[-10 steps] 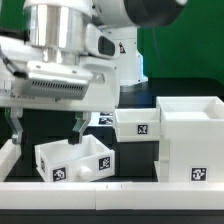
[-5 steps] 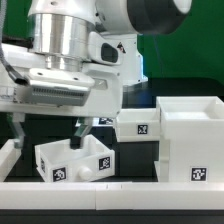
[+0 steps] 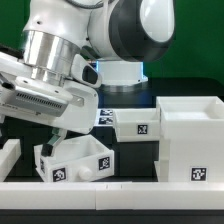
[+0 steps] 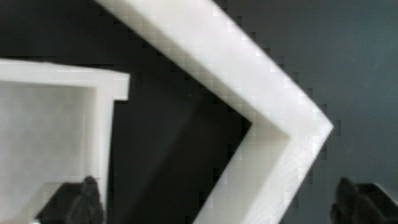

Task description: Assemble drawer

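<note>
While hand point(image 4: 217, 205) is wide open & empty, loose tray point(image 3: 75, 160) lies to its right at ~4 o'clock (ext. view); housing point(image 3: 190, 140) off at 3 o'clock. Likely next: shift right towards the tray.

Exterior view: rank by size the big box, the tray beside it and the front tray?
1. big box
2-3. front tray looks larger than the tray beside the box, but it sits nearer the camera, so they may match.
</note>
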{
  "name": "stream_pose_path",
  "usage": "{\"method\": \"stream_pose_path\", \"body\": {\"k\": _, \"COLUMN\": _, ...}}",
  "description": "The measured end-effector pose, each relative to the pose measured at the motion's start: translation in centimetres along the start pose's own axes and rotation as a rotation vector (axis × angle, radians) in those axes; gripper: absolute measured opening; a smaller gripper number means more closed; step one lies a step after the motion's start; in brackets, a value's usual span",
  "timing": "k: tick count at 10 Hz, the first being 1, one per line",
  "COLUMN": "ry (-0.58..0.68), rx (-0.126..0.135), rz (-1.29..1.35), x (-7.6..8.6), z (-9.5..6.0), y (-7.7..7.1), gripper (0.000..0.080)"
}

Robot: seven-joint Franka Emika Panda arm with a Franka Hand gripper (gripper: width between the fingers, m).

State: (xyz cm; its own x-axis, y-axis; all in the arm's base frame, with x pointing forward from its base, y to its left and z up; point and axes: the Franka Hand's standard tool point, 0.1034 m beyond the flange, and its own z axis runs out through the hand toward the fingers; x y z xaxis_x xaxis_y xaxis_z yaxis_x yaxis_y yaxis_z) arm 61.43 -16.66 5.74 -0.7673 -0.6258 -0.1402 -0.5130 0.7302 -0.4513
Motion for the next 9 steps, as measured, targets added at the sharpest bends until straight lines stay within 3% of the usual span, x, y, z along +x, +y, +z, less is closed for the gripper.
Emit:
{"method": "stream_pose_path", "body": {"k": 1, "ry": -0.006, "rx": 0.006, "rz": -0.013, "x": -0.4, "z": -0.1, "y": 0.2, "gripper": 0.0648}}
{"method": "stream_pose_path", "body": {"k": 2, "ry": -0.011, "rx": -0.018, "rz": -0.028, "x": -0.3, "z": -0.1, "y": 0.4, "gripper": 0.0648}}
{"method": "stream_pose_path", "body": {"k": 3, "ry": -0.017, "rx": -0.108, "rz": 0.012, "x": -0.4, "z": 0.4, "y": 1.3, "gripper": 0.0648}}
{"method": "stream_pose_path", "body": {"k": 5, "ry": -0.003, "rx": -0.213, "rz": -0.035, "x": -0.8, "z": 0.9, "y": 2.2, "gripper": 0.0648}}
{"method": "stream_pose_path", "body": {"k": 6, "ry": -0.001, "rx": -0.306, "rz": -0.054, "x": -1.3, "z": 0.8, "y": 2.8, "gripper": 0.0648}}
{"method": "stream_pose_path", "body": {"k": 7, "ry": -0.010, "rx": -0.343, "rz": -0.063, "x": -2.2, "z": 0.4, "y": 2.4, "gripper": 0.0648}}
{"method": "stream_pose_path", "body": {"k": 9, "ry": -0.015, "rx": -0.335, "rz": -0.058, "x": -2.8, "z": 0.4, "y": 2.4, "gripper": 0.0648}}
